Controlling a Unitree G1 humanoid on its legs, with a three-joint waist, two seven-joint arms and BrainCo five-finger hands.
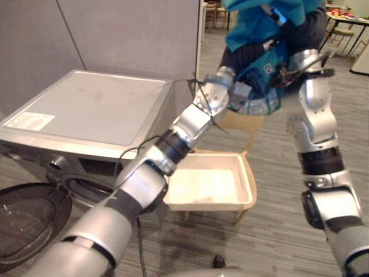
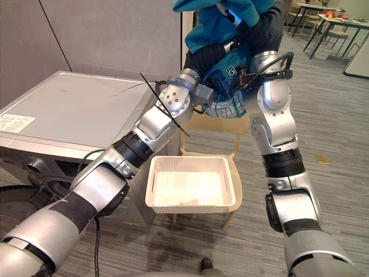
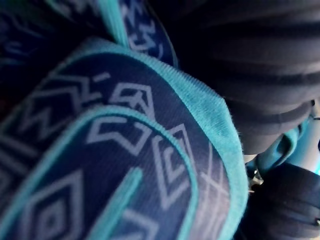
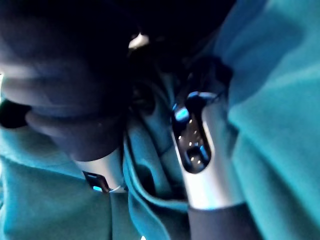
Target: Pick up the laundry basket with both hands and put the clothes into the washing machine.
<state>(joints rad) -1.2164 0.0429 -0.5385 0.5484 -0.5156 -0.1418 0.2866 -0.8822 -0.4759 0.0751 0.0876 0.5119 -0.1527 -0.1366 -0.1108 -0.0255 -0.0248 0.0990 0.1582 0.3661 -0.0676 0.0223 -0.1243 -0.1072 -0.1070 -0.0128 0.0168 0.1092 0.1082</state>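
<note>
A bundle of teal and dark clothes (image 1: 259, 34) hangs in the air above a wooden chair (image 1: 242, 124), held between my two raised arms. My left hand (image 1: 239, 91) is pushed into it from the left, against a navy patterned cloth with teal trim (image 3: 125, 150). My right hand (image 4: 197, 165) grips from the right, with silver fingers curled into teal folds. The white laundry basket (image 1: 245, 173) sits on the chair below the bundle and looks bare inside. The silver washing machine (image 1: 86, 115) stands at the left with its round door (image 1: 23, 222) swung open.
A grey partition wall (image 1: 115, 34) rises behind the washer. Tables and chairs (image 1: 346, 23) stand far back at the right. Wood-look floor (image 1: 277, 231) stretches around the chair.
</note>
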